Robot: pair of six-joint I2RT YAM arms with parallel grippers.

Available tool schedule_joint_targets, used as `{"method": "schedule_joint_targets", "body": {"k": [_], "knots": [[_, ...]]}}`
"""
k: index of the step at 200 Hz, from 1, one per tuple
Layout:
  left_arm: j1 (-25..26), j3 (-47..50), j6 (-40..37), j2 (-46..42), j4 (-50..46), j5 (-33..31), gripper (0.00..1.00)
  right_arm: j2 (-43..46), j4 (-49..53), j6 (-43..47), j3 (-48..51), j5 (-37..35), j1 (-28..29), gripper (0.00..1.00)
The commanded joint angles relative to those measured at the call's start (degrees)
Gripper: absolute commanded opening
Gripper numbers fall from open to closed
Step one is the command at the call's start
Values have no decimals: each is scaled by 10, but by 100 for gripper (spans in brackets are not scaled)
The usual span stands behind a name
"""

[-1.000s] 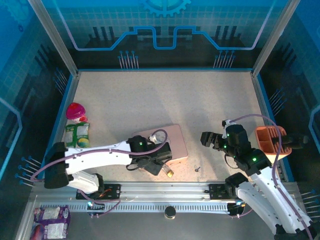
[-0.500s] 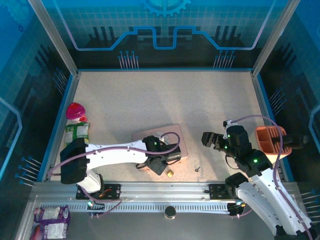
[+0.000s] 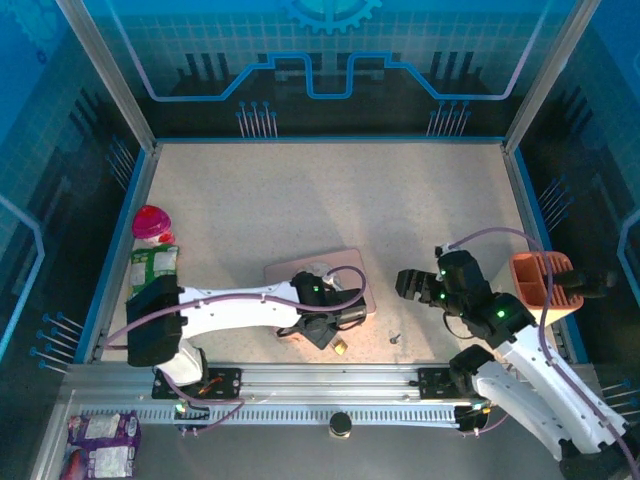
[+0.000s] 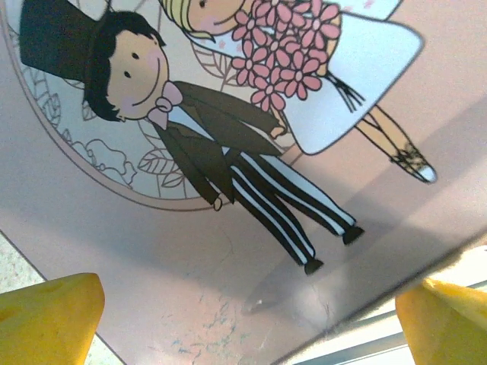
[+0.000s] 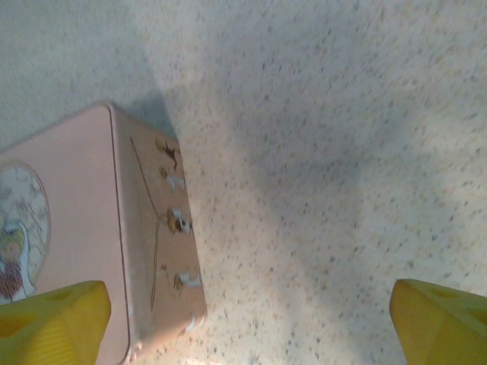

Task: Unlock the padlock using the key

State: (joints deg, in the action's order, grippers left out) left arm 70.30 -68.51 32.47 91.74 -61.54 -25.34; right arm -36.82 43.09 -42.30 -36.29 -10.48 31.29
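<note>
The left pincer hangs released, fingers spread wide, directly over the lid of the pink tin. In the left wrist view the left pincer grasps nothing, and the cartoon couple on the pink tin lies just beneath it. The padlock lies on the table just beside this pincer, on its near side, at the middle of the tin's near side. This placement suggests the left arm is set to steady or pick up the padlock.

The right pincer is also released and empty, hovering above bare table. Its wrist view shows the right pincer aimed at the surface beside the pink tin. The key lies flat between the two pincers, nearer the right one and on its near side. Judgement: the key is the right arm's target, not yet touched.

Containers: the tin is closed, so its contents are hidden. An orange slotted holder stands to the right of the right pincer; its contents cannot be determined.
</note>
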Motion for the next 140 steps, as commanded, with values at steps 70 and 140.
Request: {"method": "schedule_joint_targets", "body": {"k": [70,140], "knots": [[-8,113,-10,-219,170,-74,99,-37,70,-307,76,-137,250,73],[-29,185,-1,-305,239,-102,99,-162,-19,-436,105,-148,366,55]]}}
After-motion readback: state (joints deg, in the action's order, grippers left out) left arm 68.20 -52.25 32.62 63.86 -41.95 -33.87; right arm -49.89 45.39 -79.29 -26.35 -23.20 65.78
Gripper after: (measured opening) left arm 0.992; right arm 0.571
